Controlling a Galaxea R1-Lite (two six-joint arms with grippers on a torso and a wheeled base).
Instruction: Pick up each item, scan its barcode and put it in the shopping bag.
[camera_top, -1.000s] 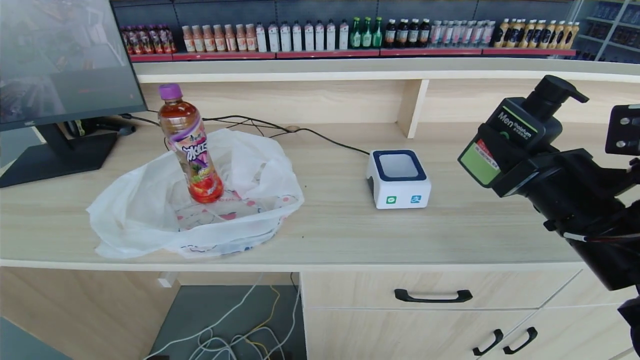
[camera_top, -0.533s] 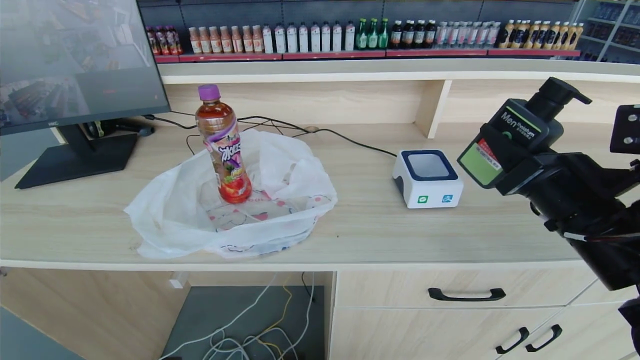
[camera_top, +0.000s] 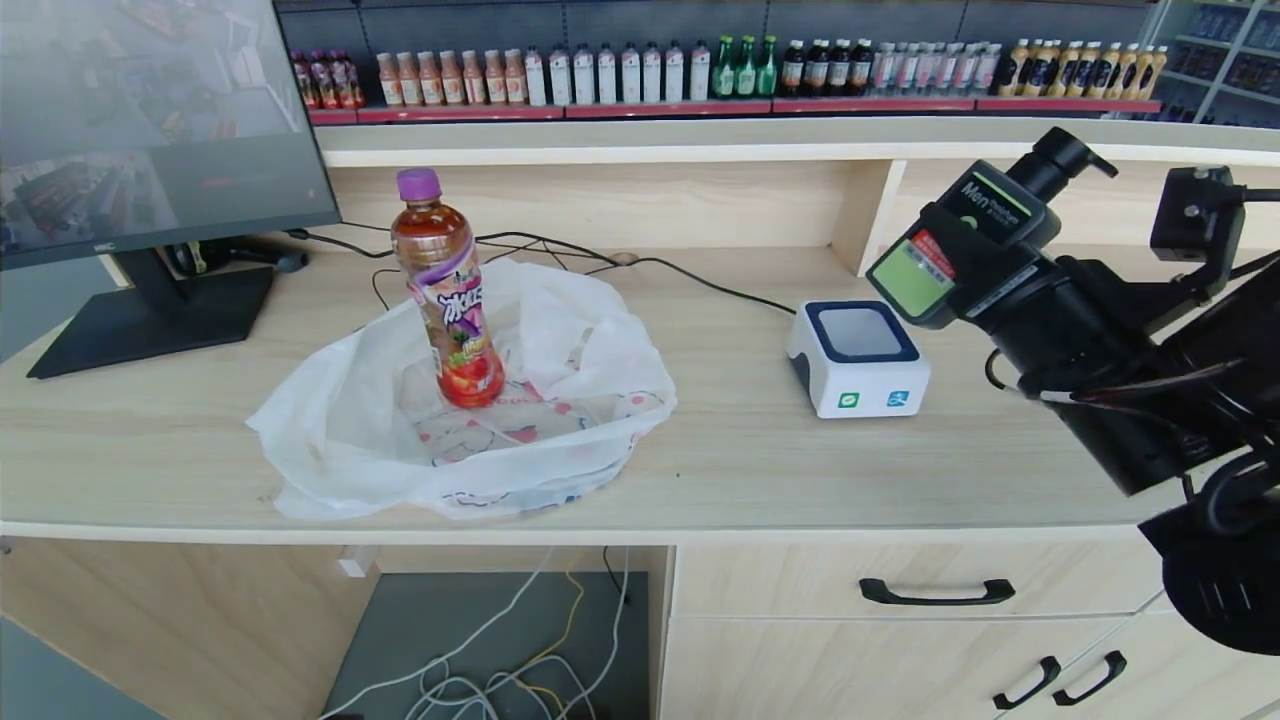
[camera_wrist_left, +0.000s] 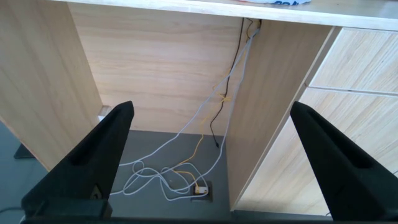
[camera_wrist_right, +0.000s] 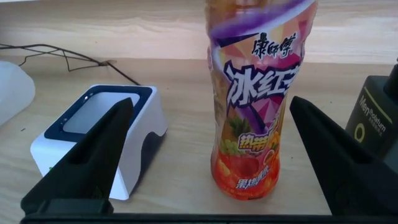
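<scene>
As the head view shows, the pump bottle (camera_top: 975, 225) sits at the tip of your right gripper (camera_top: 985, 275). It is tilted, pump end up and away, up and right of the scanner (camera_top: 858, 358). Whether that gripper is clenched on it you cannot tell. Since half a second ago, bottle and arm have swung left towards the scanner; the bag (camera_top: 330, 430) has not moved.

Left wrist view: your left gripper (camera_wrist_left: 208, 163) is released, below the counter (camera_wrist_left: 155, 5), the farther one.

Right wrist view: a drink bottle (camera_wrist_right: 261, 124) stands upright on the counter beside the scanner.

Bare counter (camera_top: 730, 450) between bag (camera_top: 340, 440) and scanner (camera_top: 858, 362) (bottle (camera_top: 447, 290) upright in bag).
</scene>
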